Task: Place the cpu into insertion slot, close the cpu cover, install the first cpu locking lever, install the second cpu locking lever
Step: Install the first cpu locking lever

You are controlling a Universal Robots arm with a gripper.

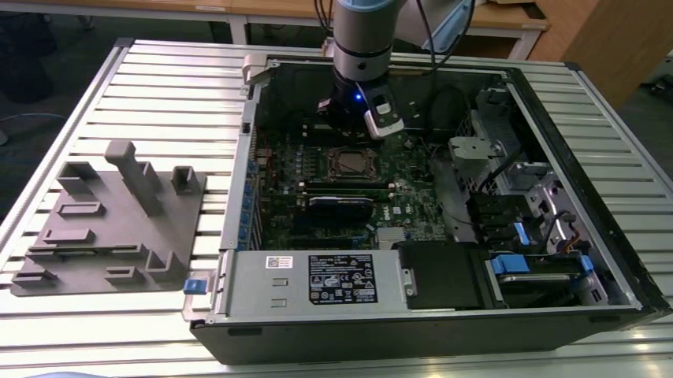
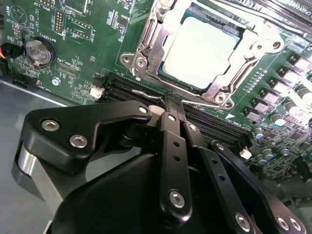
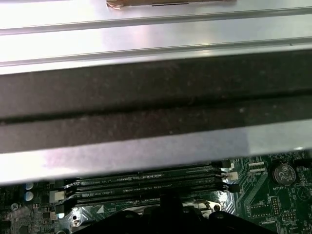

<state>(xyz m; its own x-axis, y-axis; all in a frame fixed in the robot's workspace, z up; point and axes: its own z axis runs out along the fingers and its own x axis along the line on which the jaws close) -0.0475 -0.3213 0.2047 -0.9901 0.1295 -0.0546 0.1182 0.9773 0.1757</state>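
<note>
I am hanging inside the open black metal computer case (image 1: 421, 340), over the long black memory slots (image 2: 126, 86) of its green motherboard (image 2: 73, 58), with my black gripper (image 2: 168, 103) holding its jaws together, tips just beside a thin silver wire lever (image 2: 200, 103) at the socket's edge. The flat square silver-grey cpu (image 2: 202, 48) is sitting in the square metal-rimmed insertion slot (image 1: 351, 164) mid-board, and the thin silver frame-shaped cpu cover (image 2: 147, 46) is lying down around it.
</note>
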